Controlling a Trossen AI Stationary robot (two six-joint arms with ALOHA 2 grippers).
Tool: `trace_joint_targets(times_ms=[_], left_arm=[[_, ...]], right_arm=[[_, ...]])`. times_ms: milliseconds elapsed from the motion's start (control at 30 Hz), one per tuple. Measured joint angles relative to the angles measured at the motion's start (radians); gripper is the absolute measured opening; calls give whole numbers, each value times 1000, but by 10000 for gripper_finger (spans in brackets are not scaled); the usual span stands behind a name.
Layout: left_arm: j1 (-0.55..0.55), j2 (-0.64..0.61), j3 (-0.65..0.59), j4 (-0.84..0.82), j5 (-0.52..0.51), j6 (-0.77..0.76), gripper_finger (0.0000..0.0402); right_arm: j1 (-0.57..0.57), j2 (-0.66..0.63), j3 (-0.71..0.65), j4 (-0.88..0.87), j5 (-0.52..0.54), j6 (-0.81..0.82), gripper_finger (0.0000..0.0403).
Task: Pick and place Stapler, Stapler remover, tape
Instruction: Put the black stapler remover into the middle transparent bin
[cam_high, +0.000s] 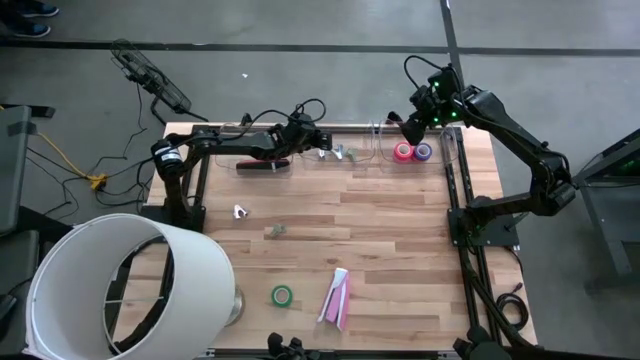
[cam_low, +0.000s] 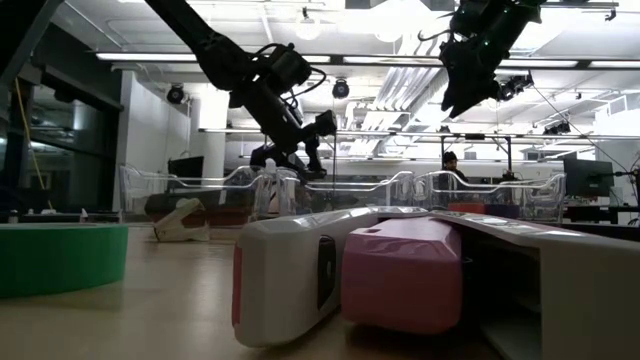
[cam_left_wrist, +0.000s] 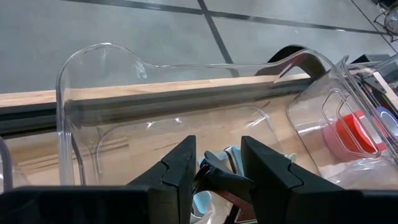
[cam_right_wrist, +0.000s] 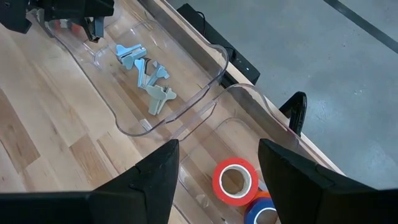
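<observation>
- The left gripper is hovering over the middle clear tray, its fingers gripping a dark staple remover.
- The right gripper is hanging open above the red tape.

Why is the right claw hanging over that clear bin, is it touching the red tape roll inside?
Apart. The right wrist view shows the right gripper open above the clear bin, with the red tape roll lying on the bin's floor below between the fingers, untouched.

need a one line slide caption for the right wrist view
Open right gripper above the tape bin with a red roll; staple removers lie in the next bin.
</observation>
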Motion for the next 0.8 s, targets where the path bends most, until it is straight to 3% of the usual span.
trace_joint_targets(times_ms=[800], left_arm=[[0,0,0,0,10,0,126]], right_arm=[[0,0,0,-1,0,0,211]])
